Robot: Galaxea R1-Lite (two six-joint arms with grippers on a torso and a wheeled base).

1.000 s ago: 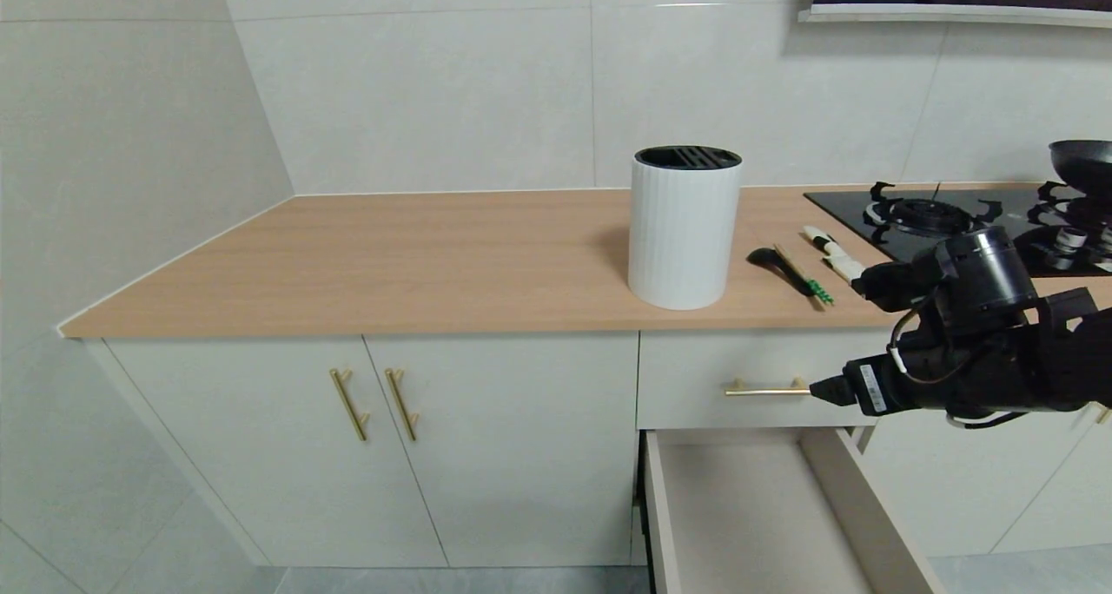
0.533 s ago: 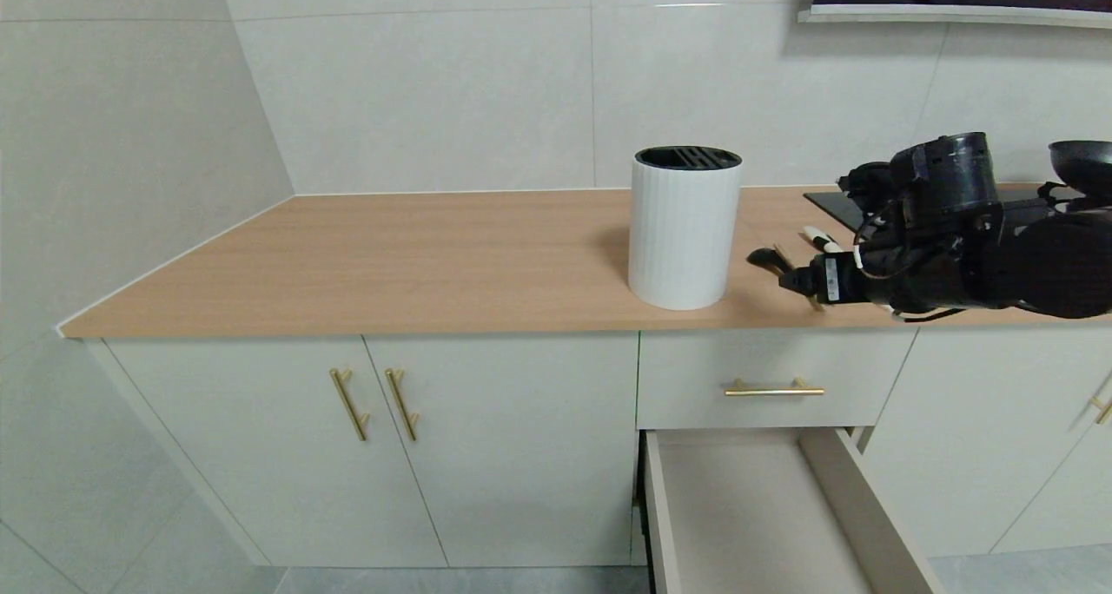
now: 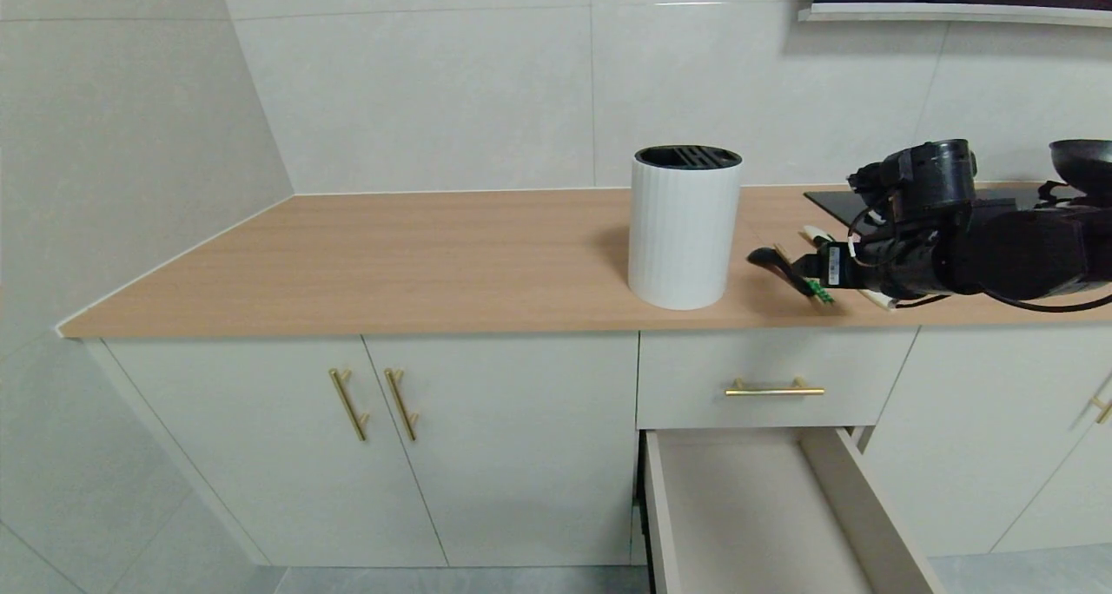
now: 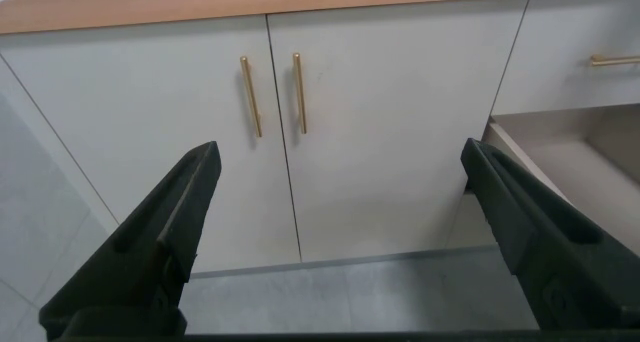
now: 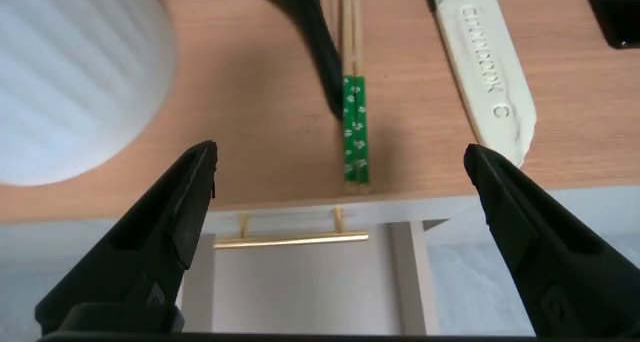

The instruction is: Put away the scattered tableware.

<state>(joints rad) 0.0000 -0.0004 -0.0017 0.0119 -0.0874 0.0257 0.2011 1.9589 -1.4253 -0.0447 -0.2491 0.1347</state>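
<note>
Head view: a wooden countertop [image 3: 391, 255] carries a white ribbed utensil holder [image 3: 684, 229], upright, with a slotted black top. Just beside it, on the side toward the gas hob [image 3: 934, 216], a black spoon [image 3: 764, 258], a pair of chopsticks [image 3: 817, 292] with green ends and a white utensil [image 3: 821, 236] lie flat on the wood. The right gripper [image 3: 812, 268] sits low over these pieces, its arm coming in from the hob side. A dark pan [image 3: 1082, 155] stands on the hob. Under the counter, a lower drawer [image 3: 738, 507] stands pulled open beneath a closed drawer front with a gold handle [image 3: 773, 391]. Left wrist view: the left gripper [image 4: 338, 157] is spread wide and grasps nothing. It faces two cabinet doors [image 4: 400, 132] with gold pulls, low near the grey floor, with the open drawer at one side. Right wrist view: the right gripper's fingers [image 5: 180, 232] stand wide apart with nothing between them. The green chopstick ends [image 5: 354, 132] lie midway between them, close to the counter's front edge. The black spoon's handle [image 5: 318, 52] lies against the chopsticks, the white utensil [image 5: 485, 62] a little apart, the utensil holder [image 5: 70, 72] on the other side. Contact with the chopsticks cannot be told.
</note>
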